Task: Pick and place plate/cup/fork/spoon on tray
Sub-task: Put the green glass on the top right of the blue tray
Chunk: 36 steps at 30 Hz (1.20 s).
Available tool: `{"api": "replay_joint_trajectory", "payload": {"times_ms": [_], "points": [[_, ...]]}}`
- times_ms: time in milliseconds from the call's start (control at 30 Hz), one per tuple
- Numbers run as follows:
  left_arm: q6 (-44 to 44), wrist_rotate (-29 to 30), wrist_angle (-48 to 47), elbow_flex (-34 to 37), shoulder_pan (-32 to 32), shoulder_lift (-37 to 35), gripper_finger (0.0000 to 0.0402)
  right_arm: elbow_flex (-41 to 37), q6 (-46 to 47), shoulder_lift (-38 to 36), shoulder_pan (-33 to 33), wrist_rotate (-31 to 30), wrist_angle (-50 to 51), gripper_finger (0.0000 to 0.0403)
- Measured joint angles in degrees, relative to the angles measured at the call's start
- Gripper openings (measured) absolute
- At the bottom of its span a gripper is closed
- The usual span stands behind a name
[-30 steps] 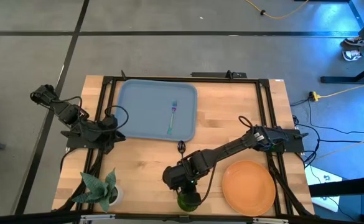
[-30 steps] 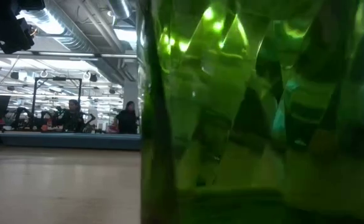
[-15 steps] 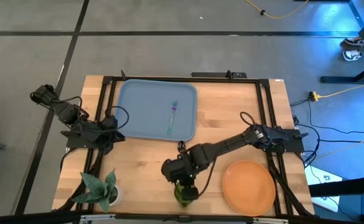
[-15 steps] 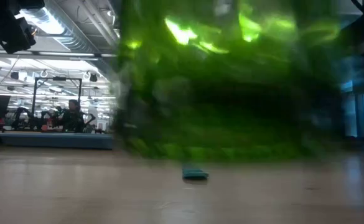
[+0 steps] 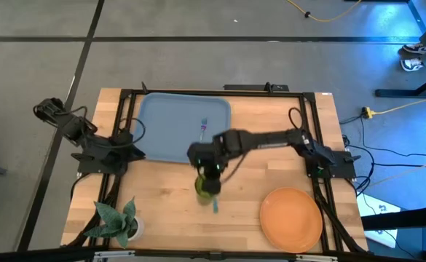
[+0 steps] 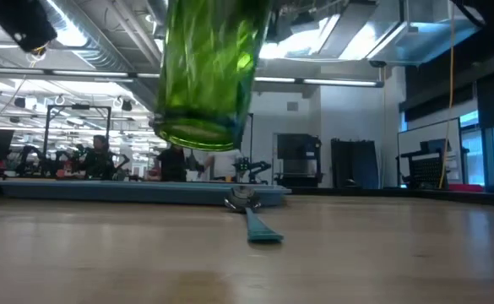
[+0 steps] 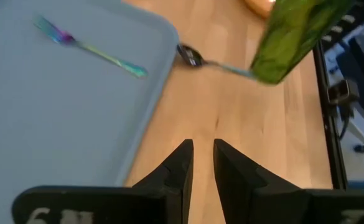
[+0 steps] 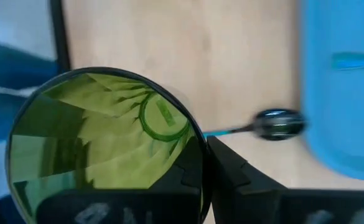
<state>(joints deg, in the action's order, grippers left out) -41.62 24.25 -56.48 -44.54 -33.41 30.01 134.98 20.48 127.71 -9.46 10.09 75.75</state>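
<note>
The green cup (image 5: 207, 186) hangs above the table's middle in my right gripper (image 5: 208, 173), just near of the tray (image 5: 170, 124). It also shows in the low view (image 6: 209, 76) and the left wrist view (image 7: 294, 36). The fork (image 7: 88, 46) lies on the tray. The spoon (image 5: 214, 204) lies flat on the table under the cup, its bowl (image 8: 280, 123) toward the tray. The orange plate (image 5: 291, 217) lies at the near right. My left gripper (image 7: 202, 163) is open and empty at the tray's left side. My right gripper holds the cup near its rim (image 8: 193, 149), coming from above. One finger (image 8: 228, 177) lies against the outside of the wall; the other shows inside the cup. The cup is lifted clear of the table (image 6: 198, 131), mouth up and slightly tilted.
A potted plant (image 5: 118, 222) stands at the near left corner. A black frame (image 5: 311, 131) runs along the table's sides and far edge. Bare wood lies between the tray and the plate.
My right gripper has lifted the cup off the table near the front edge and carried it up and toward the far edge, close to the tray. The spoon, before hidden behind the cup in the low view, now shows lying on the table.
</note>
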Motion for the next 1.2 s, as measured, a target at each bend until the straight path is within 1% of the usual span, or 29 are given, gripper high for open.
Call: {"api": "replay_joint_trajectory", "payload": {"times_ms": [133, 267, 433, 533, 600, 733, 867, 1033, 1200], "points": [[0.4, 3.8, -3.0, -4.0, 0.0, 0.0, 0.0056, 0.0, -1.6, -0.1, 5.1, -0.1, 0.0, 0.0008], [3.0, 6.3, -4.6, -5.7, 0.0, 0.0, 0.0056, 0.0, -1.4, -0.1, 10.5, -0.6, -1.2, 0.0008], [3.9, 8.5, -4.6, -5.7, 0.0, 0.0, 0.0056, 0.0, -1.5, -0.1, 16.6, 0.3, -9.7, 0.0008], [2.9, 10.7, -4.6, -5.7, 0.0, 0.0, 0.0056, 0.0, -4.6, -0.1, 19.6, 2.3, -16.2, 0.0008], [0.6, 12.7, -4.6, -5.7, 0.0, 0.0, 0.0056, 0.0, -6.8, -0.1, 21.2, 3.4, -19.2, 0.0008], [-3.2, 16.5, -4.5, -5.7, 0.0, 0.0, 0.0056, 0.0, -11.6, -0.1, 23.8, 5.4, -20.3, 0.0008], [-4.8, 18.3, -4.4, -5.7, 0.0, 0.0, 0.0056, -0.1, -17.3, 0.3, 25.2, 5.5, -20.3, 0.0008], [-6.6, 21.5, -4.4, -5.7, 0.0, 0.0, 0.0056, -0.2, -19.9, 2.0, 26.5, 5.5, -24.2, 0.0008], [-7.5, 22.0, -4.4, -5.7, 0.0, 0.0, 0.0056, -0.2, -21.3, 5.6, 27.4, 5.4, -27.5, 0.0008]]}}
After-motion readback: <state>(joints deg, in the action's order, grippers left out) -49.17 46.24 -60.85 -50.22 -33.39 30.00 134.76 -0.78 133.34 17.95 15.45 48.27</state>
